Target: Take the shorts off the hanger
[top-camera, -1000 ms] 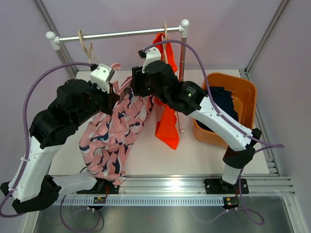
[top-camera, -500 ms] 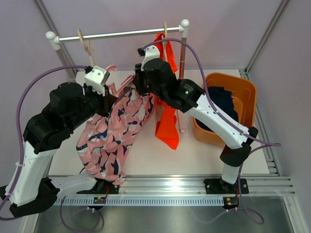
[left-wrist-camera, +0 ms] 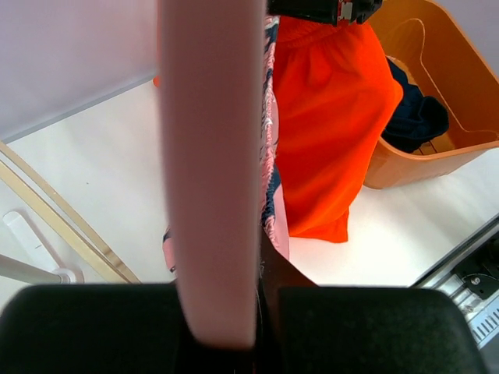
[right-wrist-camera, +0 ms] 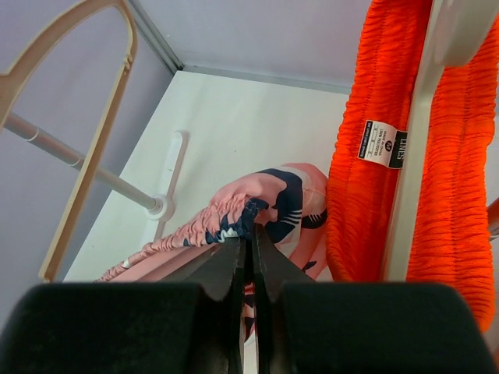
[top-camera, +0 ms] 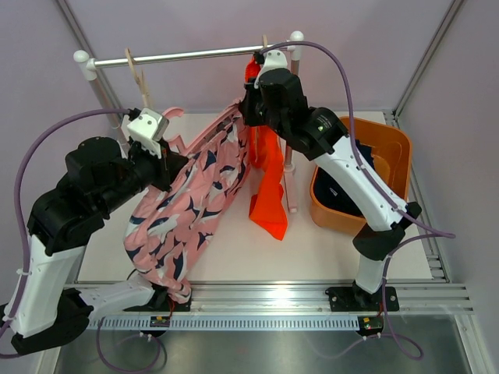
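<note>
Pink patterned shorts [top-camera: 195, 210]: waistband [right-wrist-camera: 210, 226] pinched in right gripper [right-wrist-camera: 249, 245], pink hanger [left-wrist-camera: 210, 156] clamped in left gripper [left-wrist-camera: 230, 312]; best freed by drawing waistband far-right off the hanger, grips firm.

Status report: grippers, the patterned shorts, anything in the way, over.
Left gripper shut on pink hanger. Right gripper shut on patterned shorts waistband, fabric stretched between both. Orange shorts hang close beside right gripper.
</note>
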Tool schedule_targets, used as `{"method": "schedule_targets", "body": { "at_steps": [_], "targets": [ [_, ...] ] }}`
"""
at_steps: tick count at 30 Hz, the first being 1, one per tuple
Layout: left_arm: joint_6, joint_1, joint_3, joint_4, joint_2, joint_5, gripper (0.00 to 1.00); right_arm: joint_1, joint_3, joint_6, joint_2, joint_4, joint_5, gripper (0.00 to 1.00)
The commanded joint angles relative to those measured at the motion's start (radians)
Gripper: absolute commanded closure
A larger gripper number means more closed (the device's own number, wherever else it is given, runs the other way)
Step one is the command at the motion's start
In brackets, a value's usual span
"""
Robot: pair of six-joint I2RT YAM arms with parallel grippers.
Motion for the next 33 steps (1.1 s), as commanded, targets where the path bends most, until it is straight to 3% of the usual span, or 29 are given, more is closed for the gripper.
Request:
{"method": "schedule_targets", "body": {
  "at_steps": [1,16,33],
  "targets": [
    [-0.006,0.001,0.015,0.007,-0.059,0.062,1.00,-0.074,0.087,-0.019,0.026,-0.013,0.089,1.00],
    [-0.013,0.001,0.044,0.053,-0.164,0.136,1.00,-0.110,0.090,-0.022,0.060,-0.027,0.064,1.00],
    [-0.021,-0.001,0.017,0.135,-0.249,0.070,1.00,-0.167,-0.004,-0.041,0.000,-0.025,0.077,1.00]
  ]
}}
